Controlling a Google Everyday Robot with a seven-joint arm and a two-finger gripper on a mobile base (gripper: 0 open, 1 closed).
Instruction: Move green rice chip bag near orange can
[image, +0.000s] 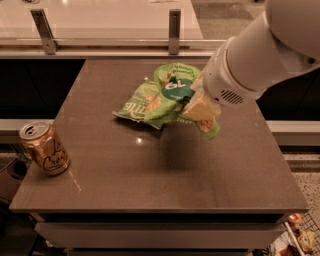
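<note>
At centre frame, above the tabletop (210, 175): gripper (197, 107) clamped on green rice chip bag (172, 87), overlapping duller green bag (136, 104); orange can (44, 148) lower left, well apart.

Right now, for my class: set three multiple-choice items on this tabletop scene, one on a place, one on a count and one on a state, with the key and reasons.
1. Where is the orange can on the table?
A. near the front left corner
B. at the back right corner
C. in the middle

2. How many snack bags are in view?
A. one
B. two
C. four

3. What state is the green rice chip bag in?
A. lying flat beside the can
B. held above the table by the gripper
C. tucked under the can

Key:
1 A: the can stands at the left edge, close to the front.
2 B: only the green rice chip bag and the Kettle bag show.
3 B: the gripper, over the table's middle, is clamped on the bag, whose shadow falls on the top below.
</note>
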